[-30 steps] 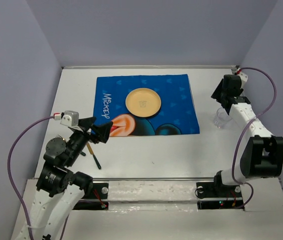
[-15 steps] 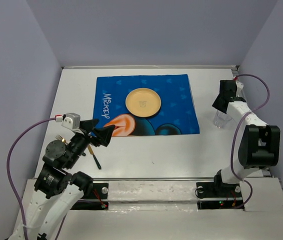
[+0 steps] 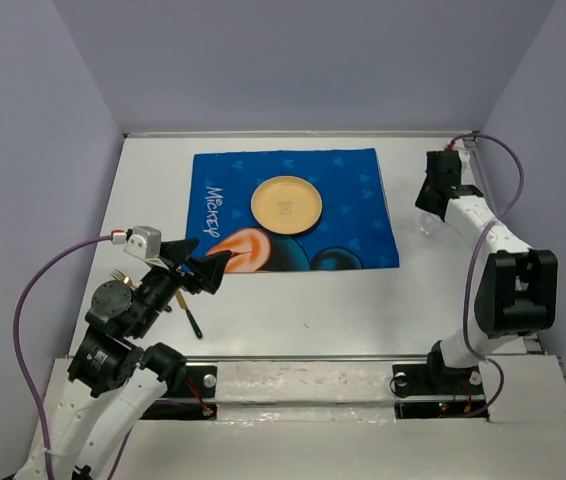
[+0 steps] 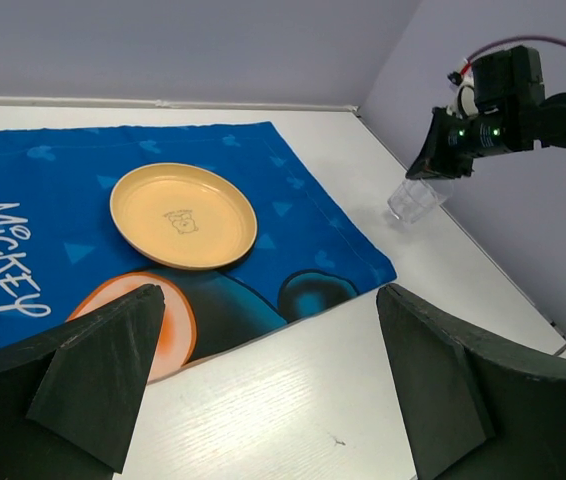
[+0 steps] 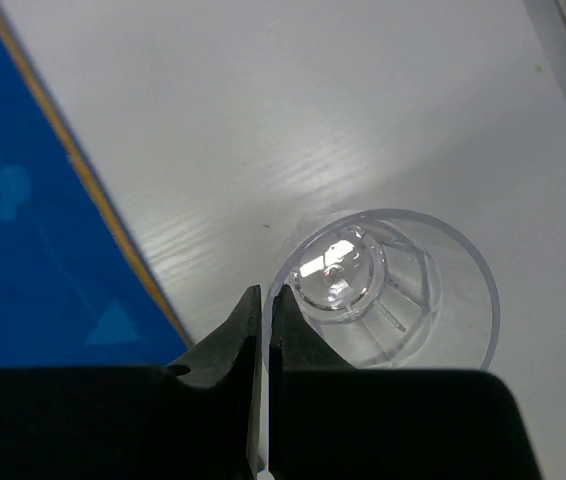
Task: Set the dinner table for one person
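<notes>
The right end effector (image 5: 266,312) is pressed nearly together, pinching the rim wall of a clear cup (image 5: 363,275) just beside the right edge of the blue mat (image 3: 353,180). That arm stretches far along the right side, wrist bent downward. The left end effector (image 4: 268,300) is spread wide and holds nothing, its arm folded close to its base. The white desk (image 3: 293,300) lies beneath everything, carrying the mat and a yellow plate (image 3: 286,204).
</notes>
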`<action>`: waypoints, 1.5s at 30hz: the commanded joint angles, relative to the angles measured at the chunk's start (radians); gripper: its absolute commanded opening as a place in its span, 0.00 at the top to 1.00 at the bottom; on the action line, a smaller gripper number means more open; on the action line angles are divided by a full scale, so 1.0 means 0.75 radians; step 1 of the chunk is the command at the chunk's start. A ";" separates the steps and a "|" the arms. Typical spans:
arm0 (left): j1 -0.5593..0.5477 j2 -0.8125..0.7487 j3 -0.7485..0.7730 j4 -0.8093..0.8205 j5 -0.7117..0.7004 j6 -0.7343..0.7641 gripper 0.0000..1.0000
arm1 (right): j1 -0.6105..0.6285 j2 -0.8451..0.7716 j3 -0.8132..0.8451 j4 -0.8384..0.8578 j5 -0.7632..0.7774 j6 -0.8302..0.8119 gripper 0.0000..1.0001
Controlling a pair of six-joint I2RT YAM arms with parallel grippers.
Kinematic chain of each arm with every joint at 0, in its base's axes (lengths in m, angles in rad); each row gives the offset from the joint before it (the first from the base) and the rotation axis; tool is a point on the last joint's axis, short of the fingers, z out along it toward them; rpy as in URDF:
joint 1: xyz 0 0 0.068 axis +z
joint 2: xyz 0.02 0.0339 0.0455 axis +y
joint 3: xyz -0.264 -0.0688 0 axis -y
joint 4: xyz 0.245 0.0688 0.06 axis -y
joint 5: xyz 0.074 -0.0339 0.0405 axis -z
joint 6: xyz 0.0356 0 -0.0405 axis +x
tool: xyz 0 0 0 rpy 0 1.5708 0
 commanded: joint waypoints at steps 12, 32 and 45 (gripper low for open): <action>0.051 0.039 -0.008 0.032 -0.068 -0.004 0.01 | 0.318 0.552 0.937 0.005 -0.239 -0.379 1.00; 0.121 0.092 -0.010 0.036 -0.048 0.002 0.01 | 0.365 1.103 1.561 -0.196 -0.292 -0.447 1.00; 0.145 0.109 -0.012 0.040 -0.042 0.002 0.01 | 0.365 1.105 1.624 -0.194 -0.272 -0.443 0.39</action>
